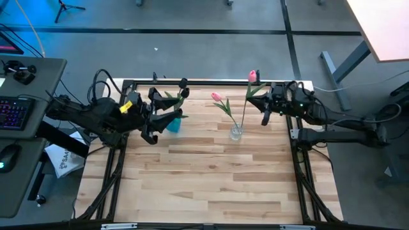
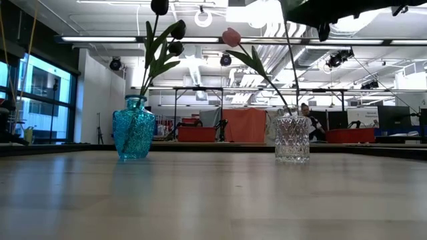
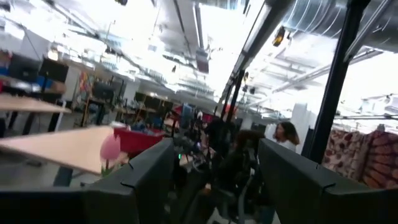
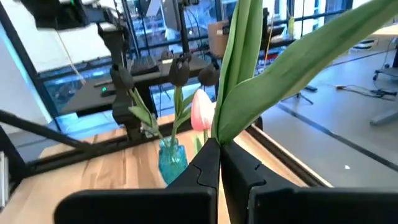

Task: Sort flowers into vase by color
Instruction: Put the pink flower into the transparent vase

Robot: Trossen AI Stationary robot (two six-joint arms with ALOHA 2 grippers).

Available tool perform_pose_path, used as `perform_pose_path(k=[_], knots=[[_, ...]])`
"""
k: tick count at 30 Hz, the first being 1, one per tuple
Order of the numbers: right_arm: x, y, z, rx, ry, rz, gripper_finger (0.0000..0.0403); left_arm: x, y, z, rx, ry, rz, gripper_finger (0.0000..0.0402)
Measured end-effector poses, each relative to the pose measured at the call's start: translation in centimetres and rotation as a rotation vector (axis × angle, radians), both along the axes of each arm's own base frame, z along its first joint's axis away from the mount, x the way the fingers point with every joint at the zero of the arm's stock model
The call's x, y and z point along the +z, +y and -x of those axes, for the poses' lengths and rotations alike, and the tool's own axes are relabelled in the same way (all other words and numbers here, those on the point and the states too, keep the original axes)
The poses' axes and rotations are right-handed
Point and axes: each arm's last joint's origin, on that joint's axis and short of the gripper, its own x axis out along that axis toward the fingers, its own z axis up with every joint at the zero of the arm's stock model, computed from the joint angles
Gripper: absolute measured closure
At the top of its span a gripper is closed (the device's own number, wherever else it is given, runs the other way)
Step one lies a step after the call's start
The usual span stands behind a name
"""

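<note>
A blue vase (image 1: pixel 174 125) (image 2: pixel 133 137) holds the dark-headed tulips (image 2: pixel 177 31) by their stems. A clear vase (image 1: pixel 236 133) (image 2: pixel 292 139) holds one pink tulip (image 1: pixel 217 97) (image 2: pixel 231 37), which leans left. My right gripper (image 1: pixel 261 96) (image 4: pixel 219 163), at the table's far right, is shut on a second pink tulip (image 1: pixel 252 76). My left gripper (image 1: pixel 165 122) (image 3: pixel 214 180) is open just left of and above the blue vase, pointing right and touching nothing. My right gripper pinches the second pink tulip's stem (image 4: pixel 219 135) between its two fingertips, where the long green leaves (image 4: pixel 245 56) branch off, below the head. The fingers come from the table's right side, across the stem. The stem (image 2: pixel 287 60) slants down into the clear vase.
The two vases stand side by side in the far half of the wooden table (image 1: pixel 211 185). A black frame rail (image 1: pixel 204 81) runs along the far edge. Beyond the table lies a workshop with desks and a person (image 3: pixel 287 134).
</note>
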Motion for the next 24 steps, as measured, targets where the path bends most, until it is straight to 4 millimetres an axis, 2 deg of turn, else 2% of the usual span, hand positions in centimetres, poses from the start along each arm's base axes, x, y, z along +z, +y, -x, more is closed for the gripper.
perform_pose_path(k=[11,24], knots=[[-1.1,-1.0,-2.1,0.016,0.042,0.015,0.0403,1.0,0.2,0.6,0.047,-0.088,-0.061,0.0179],[-1.9,-1.0,-2.3,0.038,0.107,-0.036,0.0400,1.0,0.3,0.8,0.068,-0.060,-0.110,0.0179]])
